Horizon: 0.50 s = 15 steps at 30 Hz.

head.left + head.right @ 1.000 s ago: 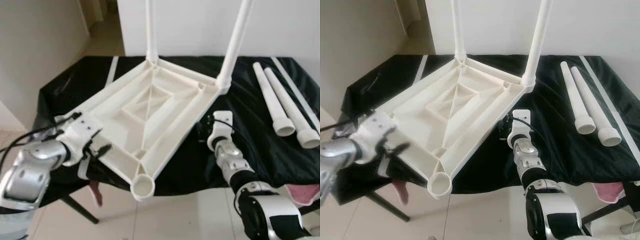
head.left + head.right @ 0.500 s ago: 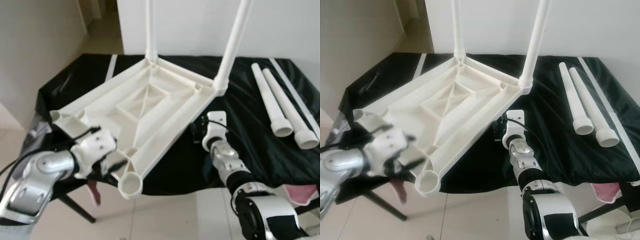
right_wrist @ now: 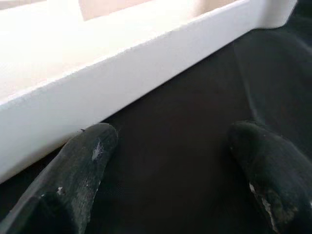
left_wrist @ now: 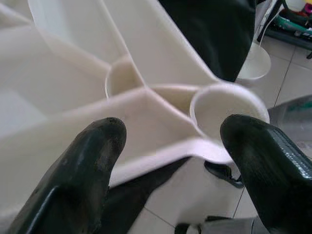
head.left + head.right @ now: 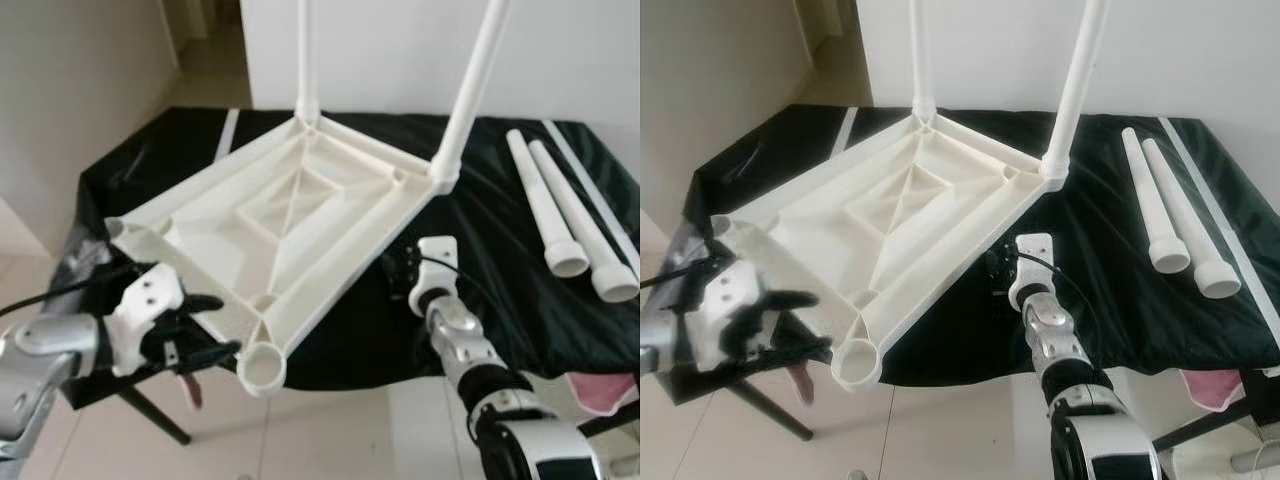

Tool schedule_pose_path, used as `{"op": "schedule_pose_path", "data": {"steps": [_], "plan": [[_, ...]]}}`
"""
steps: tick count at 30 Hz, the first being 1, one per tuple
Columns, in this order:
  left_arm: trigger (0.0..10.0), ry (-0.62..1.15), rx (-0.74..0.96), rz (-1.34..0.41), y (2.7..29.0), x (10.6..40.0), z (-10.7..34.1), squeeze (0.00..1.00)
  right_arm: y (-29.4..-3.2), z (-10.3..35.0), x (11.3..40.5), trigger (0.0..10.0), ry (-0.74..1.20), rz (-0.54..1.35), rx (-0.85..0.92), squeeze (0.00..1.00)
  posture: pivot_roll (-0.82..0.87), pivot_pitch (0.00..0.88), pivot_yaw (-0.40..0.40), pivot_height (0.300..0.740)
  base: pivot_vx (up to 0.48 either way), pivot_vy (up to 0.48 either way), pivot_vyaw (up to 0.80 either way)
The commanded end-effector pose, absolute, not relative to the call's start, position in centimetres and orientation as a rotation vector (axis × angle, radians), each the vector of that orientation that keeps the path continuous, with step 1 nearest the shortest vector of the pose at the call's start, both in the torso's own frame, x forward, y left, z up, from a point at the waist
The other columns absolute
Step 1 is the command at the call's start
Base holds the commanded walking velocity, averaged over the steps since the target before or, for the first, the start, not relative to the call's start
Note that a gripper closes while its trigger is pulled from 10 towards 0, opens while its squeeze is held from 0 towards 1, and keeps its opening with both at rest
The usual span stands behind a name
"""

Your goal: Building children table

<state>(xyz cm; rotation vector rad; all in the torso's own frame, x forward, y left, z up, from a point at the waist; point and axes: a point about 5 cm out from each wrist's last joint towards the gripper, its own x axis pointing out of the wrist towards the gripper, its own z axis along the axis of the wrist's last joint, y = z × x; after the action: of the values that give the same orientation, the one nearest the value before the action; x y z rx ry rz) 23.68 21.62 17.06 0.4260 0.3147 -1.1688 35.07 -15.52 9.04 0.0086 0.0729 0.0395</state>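
Left gripper (image 5: pixel 205 325) has backed off the tabletop (image 5: pixel 290 215); fingers spread.

the left gripper (image 5: pixel 200 328) is drawing back, black fingers spread; the right gripper (image 3: pixel 165 161) is hovering low, fingers apart.

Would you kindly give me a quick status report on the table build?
Left pincer open at the empty corner socket. Right pincer open beside the tabletop edge. Two legs fitted, loose legs on the right.
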Motion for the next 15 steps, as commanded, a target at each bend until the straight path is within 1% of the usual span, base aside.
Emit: {"op": "schedule_pose_path", "data": {"steps": [1, 2, 4, 7, 8, 9, 15], "plan": [[10.0, 0.368, 0.471, -1.276, 22.0, 22.9, 16.5, 0.0, -16.5, 8.6, 34.3, 10.0, 0.05, -0.04, 0.083, 0.0, 0.1, 0.048, -0.035, 0.74, 0.0, 0.0, 0.0], [10.0, 0.368, 0.471, -1.276, 22.0, 22.9, 16.5, 0.0, -16.5, 8.6, 34.3, 10.0, 0.05, -0.04, 0.083, 0.0, 0.1, 0.048, -0.035, 0.74, 0.0, 0.0, 0.0], [10.0, 0.425, 0.543, -1.27, 22.7, 22.9, 15.8, 0.0, -17.1, 8.9, 33.8, 10.0, 0.009, -0.076, 0.114, 0.0, 0.1, 0.046, -0.036, 0.74, 0.0, 0.0, 0.0], [10.0, 0.452, 0.583, -1.265, 23.3, 23.1, 15.5, 0.0, -17.5, 9.3, 33.5, 10.0, -0.028, -0.09, 0.124, 0.0, 0.1, 0.045, -0.036, 0.74, 0.0, 0.0, 0.0], [10.0, 0.452, 0.583, -1.265, 23.3, 23.1, 15.5, 0.0, -17.5, 9.3, 33.5, 10.0, -0.028, -0.09, 0.124, 0.0, 0.1, 0.045, -0.036, 0.74, 0.0, 0.0, 0.0], [10.0, 0.438, 0.616, -1.237, 23.2, 23.7, 15.5, 0.0, -18.0, 9.8, 33.2, 10.0, -0.06, -0.099, 0.129, 0.0, 0.09, 0.04, -0.034, 0.74, 0.0, 0.0, 0.0], [10.0, 0.426, 0.674, -1.199, 23.1, 24.5, 15.2, 0.0, -18.4, 10.0, 32.8, 10.0, -0.073, -0.107, 0.129, 0.0, 0.08, 0.031, -0.032, 0.74, 0.0, 0.0, 0.0]]}}
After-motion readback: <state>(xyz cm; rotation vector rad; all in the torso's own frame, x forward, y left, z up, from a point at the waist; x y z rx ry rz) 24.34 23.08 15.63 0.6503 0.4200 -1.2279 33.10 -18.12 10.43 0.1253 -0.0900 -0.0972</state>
